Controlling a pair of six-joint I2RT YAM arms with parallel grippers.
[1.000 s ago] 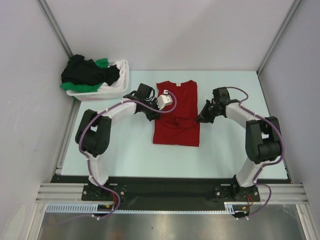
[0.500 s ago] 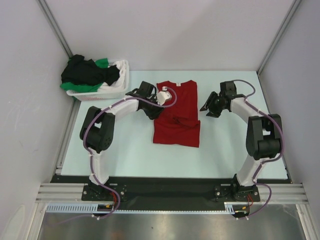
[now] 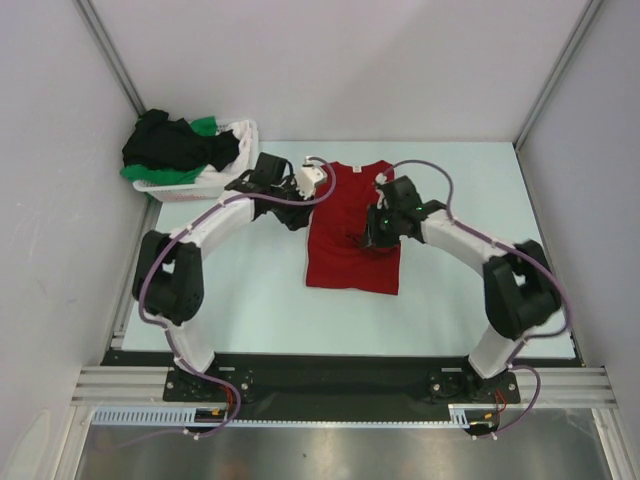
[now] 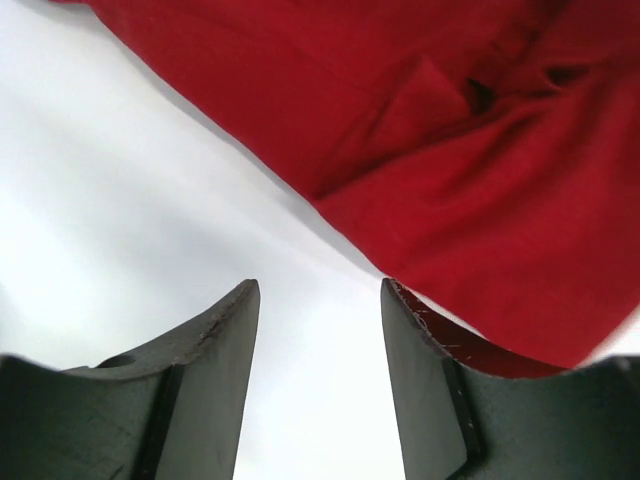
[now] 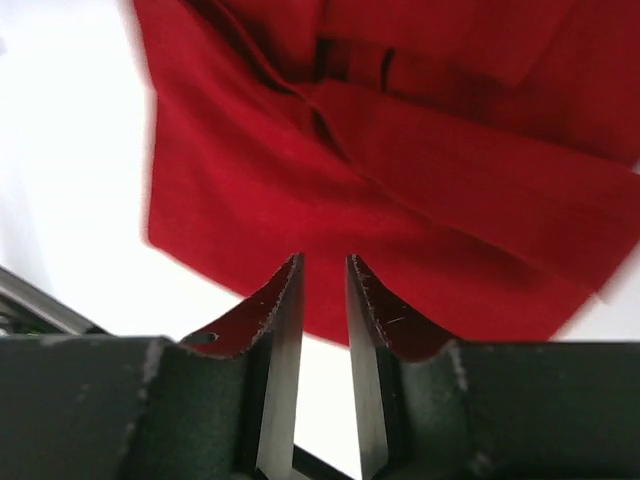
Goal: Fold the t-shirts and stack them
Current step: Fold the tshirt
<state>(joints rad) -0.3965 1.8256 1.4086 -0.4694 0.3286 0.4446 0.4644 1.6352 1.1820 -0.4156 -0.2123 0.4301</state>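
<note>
**At the middle of the worktop: one tee part-folded, the rest unfolded in the basket**

In the centre of the pale worktop [image 3: 460, 290] lies the bright red short-sleeved cotton t-shirt [image 3: 350, 260], flat, with its neck towards 12 o'clock. Both sleeves appear turned in over the body, so it reads as a narrow upright oblong with a knot of creases across the middle. By my reckoning the side folds are made. The crosswise fold, hem to neck, is not, and nothing has been stacked anywhere.

The left end effector [image 4: 318, 295] hangs at the shirt's 10 o'clock edge. Its fingers stand well apart over bare worktop with nothing between them, and red cloth lies just beside the right-hand finger. The right end effector [image 5: 325, 265] is over the cloth on the 3 o'clock side. Its fingers are parted only by a slim gap, and I see no cloth caught in it.

At 10 o'clock from the shirt, near the far left corner, sits the white plastic laundry basket [image 3: 238, 178]. A crumpled black t-shirt [image 3: 175, 145] and a green t-shirt [image 3: 205, 126] are heaped in it, both unfolded, so most of the work remains.

Little stands in the way. The basket is close behind the left arm's elbow, and the creases at mid-shirt may spoil a clean crosswise fold. The worktop around 3 and 6 o'clock looks free for a stack.
</note>
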